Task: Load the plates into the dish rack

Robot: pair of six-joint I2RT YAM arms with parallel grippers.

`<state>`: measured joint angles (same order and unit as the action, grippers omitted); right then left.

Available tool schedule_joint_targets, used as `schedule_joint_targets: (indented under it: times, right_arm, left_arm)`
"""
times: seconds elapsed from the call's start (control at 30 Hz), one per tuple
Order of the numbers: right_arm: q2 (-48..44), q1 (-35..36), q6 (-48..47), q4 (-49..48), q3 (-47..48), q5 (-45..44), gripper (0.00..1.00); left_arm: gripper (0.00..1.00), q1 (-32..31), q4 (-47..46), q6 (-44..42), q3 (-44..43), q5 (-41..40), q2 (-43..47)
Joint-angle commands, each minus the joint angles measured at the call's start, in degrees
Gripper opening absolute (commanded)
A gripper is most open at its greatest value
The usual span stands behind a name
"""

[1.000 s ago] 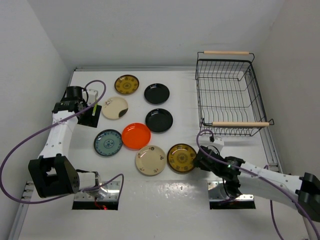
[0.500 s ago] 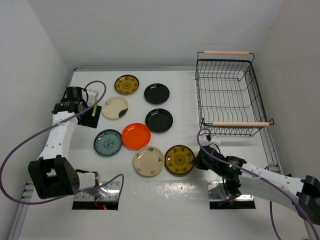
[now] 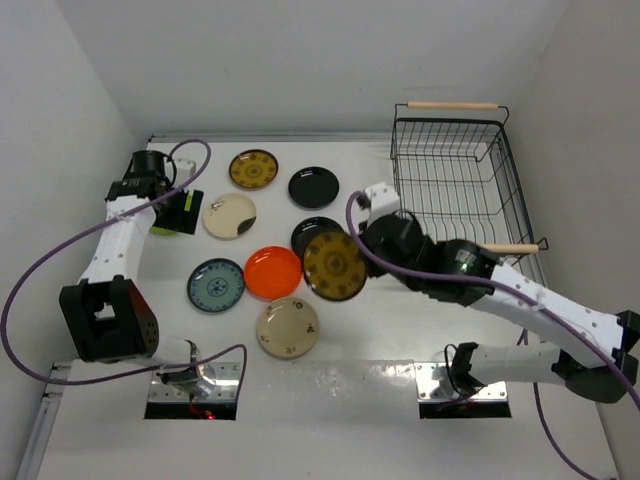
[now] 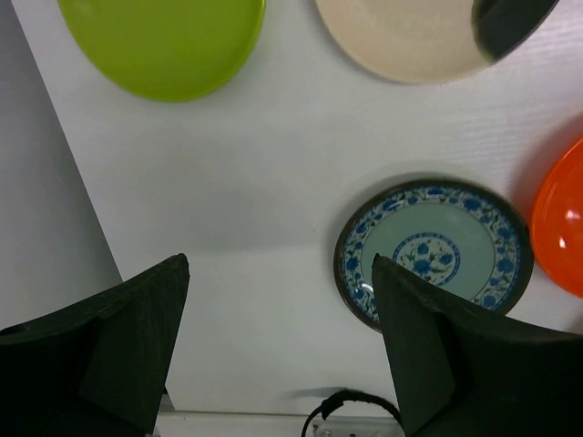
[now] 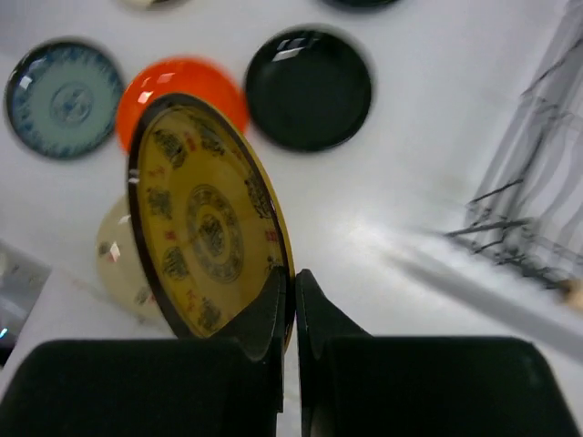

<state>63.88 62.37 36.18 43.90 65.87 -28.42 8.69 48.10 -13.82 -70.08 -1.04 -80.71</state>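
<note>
1. White tabletop (image 3: pixel 385 345) seen from above: we see the dish rack (image 3: pixel 455 190) at the far right. Left of it, the right gripper (image 3: pixel 362 245) holds a gold-brown patterned plate (image 3: pixel 335 265) up on edge, off the table.
2. Left wrist: we find the left gripper (image 4: pixel 278 264) with its fingers wide apart, over bare table between a lime green plate (image 4: pixel 164 41) and a teal patterned plate (image 4: pixel 433 255).
3. Right wrist: we see both fingers clamped on the gold-brown plate's rim. A black plate (image 5: pixel 310 86) and an orange-red plate (image 5: pixel 182 86) lie flat beyond it.
</note>
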Motion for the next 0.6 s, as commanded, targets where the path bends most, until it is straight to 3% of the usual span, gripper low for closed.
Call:
schedule_joint_targets:
  times: [0.0,0.23,0.33,0.37,0.5,0.57]
  right_arm:
    - [3.0,-5.7,-16.5,3.7,11.6,-8.0,0.0]
    - [11.1,-25.9,-33.0,1.6,27.5,-9.6,0.0]
    - [14.2,-39.4,-38.7,-1.8,27.2,-8.7,0.0]
    - [14.9,-47.0,-40.1,-2.1,27.0,-8.3,0.0]
    - [17.9,-58.0,-43.6,-4.3,24.6,-6.6,0.0]
    - [18.3,-60.1,-47.0,-9.6,19.2,-5.2,0.0]
  left_arm:
    - [0.86,-0.7,-1.5,1.7,-5.7,1.7,-2.8]
    - [0.86,-1.2,-2.0,1.2,-14.7,1.7,-11.0]
    - [0.86,-1.8,-2.0,0.6,-19.5,1.7,-14.8]
    - [0.86,-2.4,-2.0,0.0,-20.7,1.7,-15.7]
    - [0.86,-3.6,-2.6,-0.5,-25.2,1.1,-19.8]
    - [0.86,-3.6,-2.6,-1.0,-27.4,1.1,-21.3]
